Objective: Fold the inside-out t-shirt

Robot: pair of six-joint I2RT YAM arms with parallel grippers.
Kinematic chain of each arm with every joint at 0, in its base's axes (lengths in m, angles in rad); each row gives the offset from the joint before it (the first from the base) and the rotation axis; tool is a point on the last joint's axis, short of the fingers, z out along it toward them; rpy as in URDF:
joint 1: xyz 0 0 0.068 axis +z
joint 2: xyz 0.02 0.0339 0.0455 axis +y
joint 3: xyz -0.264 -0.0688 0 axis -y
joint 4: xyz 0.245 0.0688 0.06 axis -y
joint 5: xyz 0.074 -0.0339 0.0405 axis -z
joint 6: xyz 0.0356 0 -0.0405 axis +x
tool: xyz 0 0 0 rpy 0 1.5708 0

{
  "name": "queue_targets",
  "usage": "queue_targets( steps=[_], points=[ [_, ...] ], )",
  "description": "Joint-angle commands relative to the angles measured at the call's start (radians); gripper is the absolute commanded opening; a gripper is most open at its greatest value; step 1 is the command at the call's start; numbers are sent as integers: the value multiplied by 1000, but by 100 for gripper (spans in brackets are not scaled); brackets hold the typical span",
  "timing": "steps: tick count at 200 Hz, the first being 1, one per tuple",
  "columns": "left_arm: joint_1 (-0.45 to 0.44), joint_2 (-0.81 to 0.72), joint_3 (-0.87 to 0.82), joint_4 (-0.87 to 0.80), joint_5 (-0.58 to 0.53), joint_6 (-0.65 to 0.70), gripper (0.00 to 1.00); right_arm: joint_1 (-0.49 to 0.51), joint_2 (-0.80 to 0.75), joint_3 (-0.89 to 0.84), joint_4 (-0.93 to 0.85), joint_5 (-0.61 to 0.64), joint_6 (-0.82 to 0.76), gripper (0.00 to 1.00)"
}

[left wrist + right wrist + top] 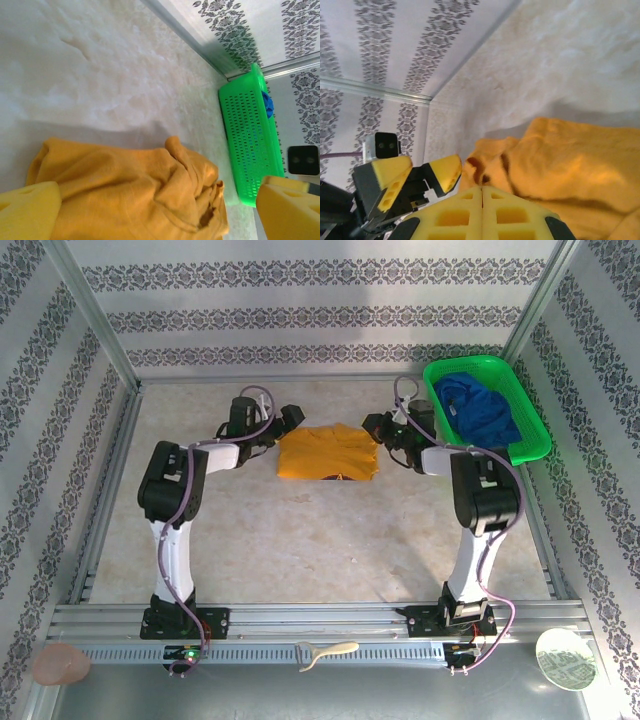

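Yellow foam pads (455, 215) of the right gripper (481, 192) are pressing together at the bottom centre of the right wrist frame, with nothing showing between them. Orange-yellow cotton t-shirt (328, 453), wrinkled and bunched into a rough rectangle, is lying on the pale beige table (300, 540) at upper centre of the top frame, between both grippers. Left gripper (288, 420) is sitting just beside the shirt's left edge, fingers standing wide apart, gripping nothing. Green perforated plastic basket (533, 445), upper right, is holding a dark blue garment (480, 405).
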Motion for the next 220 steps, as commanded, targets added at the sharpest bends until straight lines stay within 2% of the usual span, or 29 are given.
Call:
queue_targets(
  steps=[1, 37, 56, 95, 140, 149, 161, 169, 180, 193, 199, 220],
  points=[
    [18, -123, -24, -194, -29, 71, 100, -1, -73, -89, -3, -16, -32, 6],
    [18, -188, -17, -516, -92, 167, 100, 23, -88, -184, 19, 2, -30, 6],
    [16, -178, -18, -599, -88, 201, 100, 39, -62, -206, 42, 9, -18, 6],
    [-1, -125, -27, -616, -29, 230, 100, 63, -5, -222, 63, 41, -14, 5],
    [-72, -55, 8, -599, 29, 234, 100, 68, 25, -246, 85, 61, -7, 4],
    [-81, -47, 0, -571, 39, 219, 98, 68, 23, -251, 86, 63, -5, 4],
    [-91, -42, -15, -534, 45, 198, 90, 68, 17, -257, 92, 62, 1, 5],
    [-93, -40, -26, -510, 50, 186, 80, 68, 8, -259, 96, 56, 5, 5],
    [-93, -43, -41, -484, 44, 170, 60, 67, -20, -265, 97, 52, 9, 5],
    [-87, -51, -50, -487, 17, 170, 28, 62, -68, -274, 93, 43, 16, 4],
    [-80, -57, -54, -491, 5, 168, 19, 61, -95, -275, 87, 36, 20, 4],
    [-25, -84, -55, -524, -14, 185, 15, 41, -221, -292, 40, 16, 24, 8]
  ],
)
